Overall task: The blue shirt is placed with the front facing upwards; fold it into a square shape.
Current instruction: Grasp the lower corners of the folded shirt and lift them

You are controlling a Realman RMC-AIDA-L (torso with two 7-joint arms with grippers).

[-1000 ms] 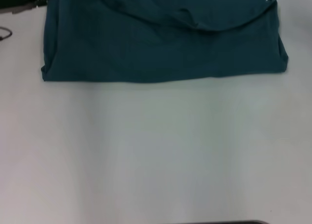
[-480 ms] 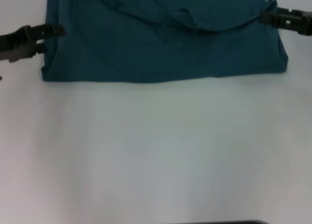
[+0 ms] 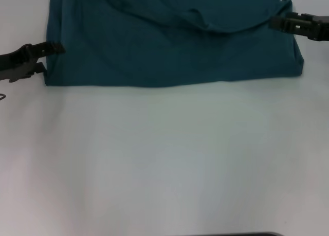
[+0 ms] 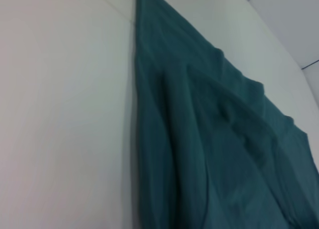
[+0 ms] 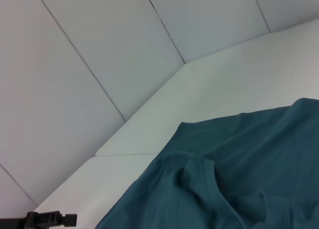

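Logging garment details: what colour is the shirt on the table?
Plain dark teal-blue shirt; no print visible. Head view shows it best.

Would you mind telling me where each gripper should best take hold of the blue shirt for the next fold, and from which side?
Probably at its two side edges. The blue shirt lies flat on the white table, its near edge a straight fold. The left gripper sits at the left edge near the front corner, the right gripper at the right edge farther back. Each should come in sideways and low, pinching all layers.
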